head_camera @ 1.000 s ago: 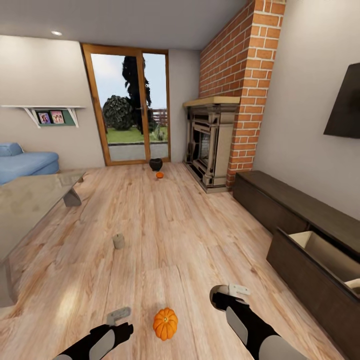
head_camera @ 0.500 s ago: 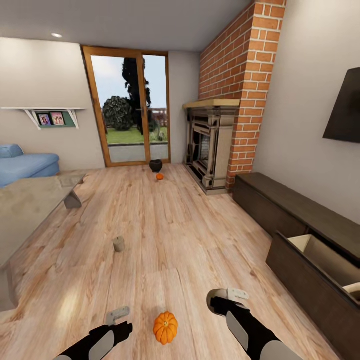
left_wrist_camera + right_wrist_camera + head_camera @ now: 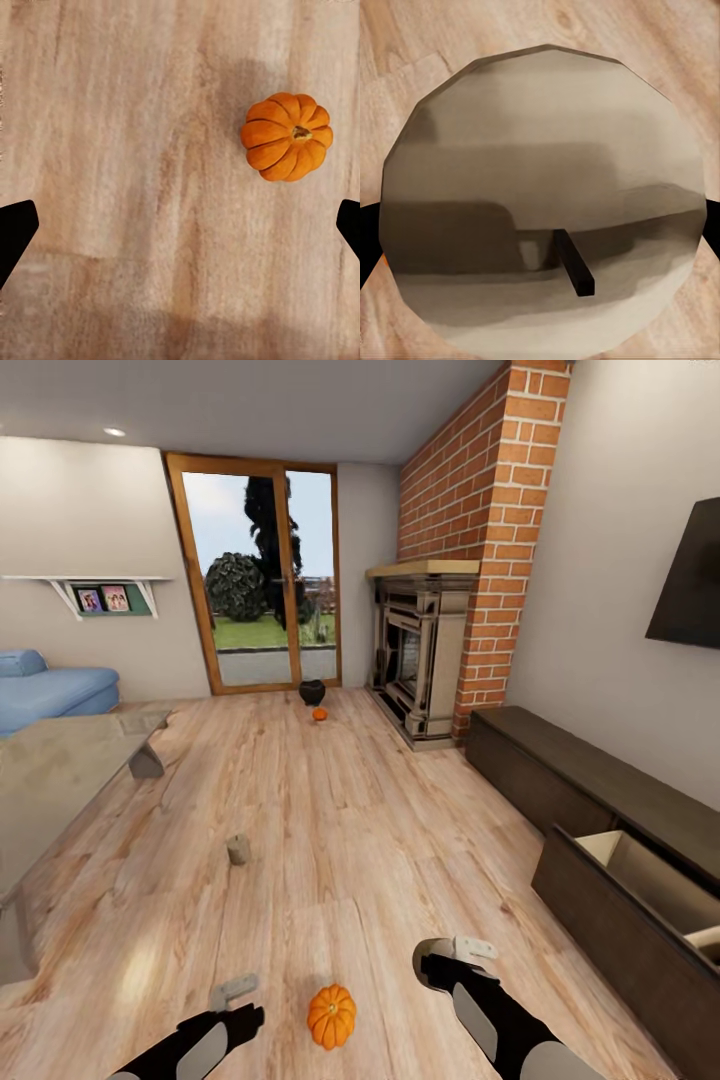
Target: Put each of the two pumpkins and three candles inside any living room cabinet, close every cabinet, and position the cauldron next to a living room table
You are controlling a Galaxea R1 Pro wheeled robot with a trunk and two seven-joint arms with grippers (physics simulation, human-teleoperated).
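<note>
One pumpkin (image 3: 331, 1016) lies on the wood floor between my two arms; it also shows beside my open left gripper (image 3: 180, 232), not between the fingers (image 3: 15, 234). My left gripper (image 3: 235, 1000) hangs just left of it. My right gripper (image 3: 442, 963) is shut on a candle (image 3: 544, 210), whose top and dark wick face the wrist camera. Another candle (image 3: 238, 849) stands on the floor mid-room. Far off by the glass door sit the black cauldron (image 3: 312, 691) and a second pumpkin (image 3: 319, 713). The dark cabinet (image 3: 590, 780) runs along the right wall, with one drawer (image 3: 650, 880) open.
The grey-topped table (image 3: 60, 770) stands at the left, with a blue sofa (image 3: 50, 690) behind it. A brick fireplace (image 3: 425, 650) juts out at the right rear. A cream shape (image 3: 706, 936) shows in the open drawer at the picture's edge. Open floor lies ahead.
The whole picture has shifted slightly, so the camera moved; the near pumpkin sits a little lower in view. The right gripper keeps hold of its candle, and the left stays open.
</note>
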